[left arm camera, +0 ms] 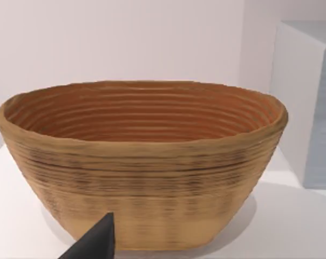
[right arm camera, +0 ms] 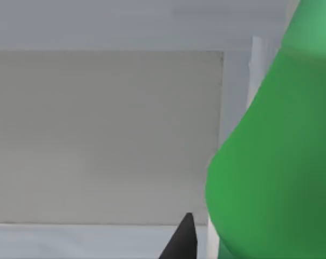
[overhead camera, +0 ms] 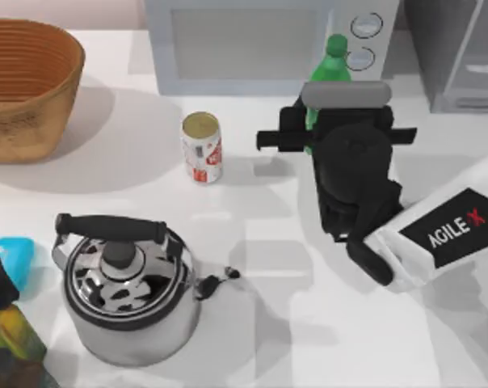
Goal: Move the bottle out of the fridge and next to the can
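Note:
The green bottle (overhead camera: 334,61) is held upright in front of the microwave, outside the fridge (overhead camera: 462,56) at the back right. My right gripper (overhead camera: 323,133) is shut on the bottle's lower body, its black housing covering most of it from above. In the right wrist view the bottle (right arm camera: 276,162) is very close, beside one dark fingertip (right arm camera: 182,243). The white-and-red can (overhead camera: 202,147) stands upright on the table, well to the left of the bottle. One dark fingertip (left arm camera: 98,243) of my left gripper shows in the left wrist view, facing the basket.
A light grey microwave (overhead camera: 260,40) sits at the back centre. A woven basket (overhead camera: 26,89) is at the back left. A steel kettle (overhead camera: 127,287) stands front left, with an olive-yellow bottle (overhead camera: 10,339) and a blue object (overhead camera: 14,257) at the left edge.

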Robot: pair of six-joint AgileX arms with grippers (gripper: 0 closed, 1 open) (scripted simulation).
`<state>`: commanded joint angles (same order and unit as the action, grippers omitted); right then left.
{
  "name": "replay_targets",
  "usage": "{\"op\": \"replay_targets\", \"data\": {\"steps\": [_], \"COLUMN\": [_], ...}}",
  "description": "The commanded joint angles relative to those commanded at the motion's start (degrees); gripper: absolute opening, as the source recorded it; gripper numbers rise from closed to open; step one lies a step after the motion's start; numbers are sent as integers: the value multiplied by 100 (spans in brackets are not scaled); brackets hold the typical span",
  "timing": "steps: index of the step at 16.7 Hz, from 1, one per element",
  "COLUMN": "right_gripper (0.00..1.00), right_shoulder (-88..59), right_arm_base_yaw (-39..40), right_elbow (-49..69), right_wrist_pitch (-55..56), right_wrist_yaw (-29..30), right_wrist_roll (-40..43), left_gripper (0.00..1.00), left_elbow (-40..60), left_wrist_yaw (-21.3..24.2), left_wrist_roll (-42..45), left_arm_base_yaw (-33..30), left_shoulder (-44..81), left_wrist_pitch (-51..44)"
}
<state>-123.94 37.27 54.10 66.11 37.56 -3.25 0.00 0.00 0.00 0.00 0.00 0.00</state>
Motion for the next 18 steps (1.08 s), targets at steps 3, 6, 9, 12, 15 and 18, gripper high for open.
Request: {"op": "replay_targets", "data": {"steps": [3,6,9,12,15,18], "right_gripper": [68,90,100,100,100,100], "right_shoulder": [0,0,0,0,0,67], "right_arm_base_yaw": [0,0,0,0,0,58], "right_elbow": [0,0,0,0,0,-109], "right_wrist_pitch": [0,0,0,0,0,59], "right_wrist_yaw": [0,0,0,0,0,69], "right_wrist_roll": [0,0,0,0,0,-3], "left_gripper": [100,100,100,100,100,100], "left_elbow": [0,0,0,0,0,0], "left_wrist_yaw": [0,0,0,0,0,0], "left_wrist_roll": [0,0,0,0,0,0], "left_arm_base_yaw": [0,0,0,0,0,0], "left_shoulder": [0,0,0,0,0,0], "left_wrist_pitch": [0,0,0,0,0,0]}}
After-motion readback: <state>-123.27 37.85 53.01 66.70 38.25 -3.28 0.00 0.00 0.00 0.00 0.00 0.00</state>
